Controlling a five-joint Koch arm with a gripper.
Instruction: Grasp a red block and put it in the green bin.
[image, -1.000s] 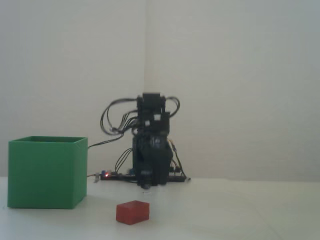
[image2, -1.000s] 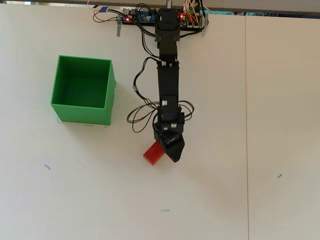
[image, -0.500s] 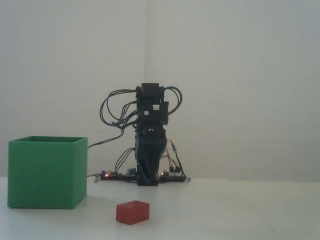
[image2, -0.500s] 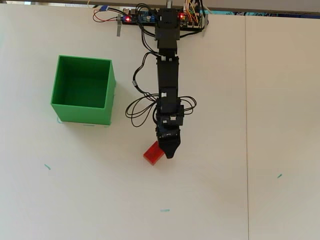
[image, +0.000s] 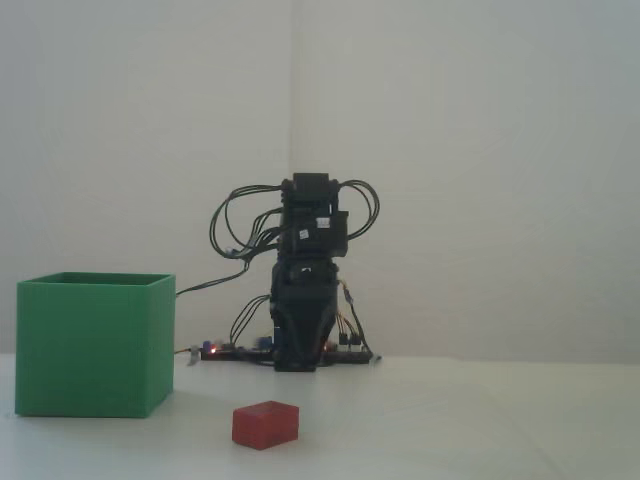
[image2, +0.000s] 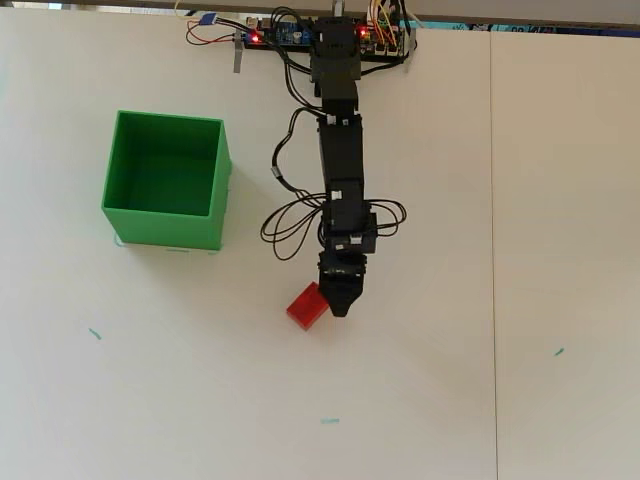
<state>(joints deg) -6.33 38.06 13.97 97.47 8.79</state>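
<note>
The red block (image2: 307, 306) lies flat on the pale counter (image2: 450, 400), turned at an angle to the counter's edges in the overhead view, with nothing on top of it. In the fixed view the block (image: 265, 424) sits near the camera, low in the frame, in front of the arm.

The pincer (image2: 340, 305) hangs just to the right of the block in the overhead view, its dark tip close against the block's right corner. Whether it touches cannot be told. The jaws taper to a single point from above, and in the fixed view the pincer (image: 297, 362) reads as one dark wedge pointing down, so whether they are spread or pressed together cannot be told.

The green bin (image2: 167, 232) stands to the left and farther back, well apart from the block, its top open and its inside bare. In the fixed view the bin (image: 90, 350) rises several times taller than the block.

Open counter runs between block and bin, and wide open counter lies to the right and on the near side. A thin seam (image2: 492, 250) runs down the counter on the right.
</note>
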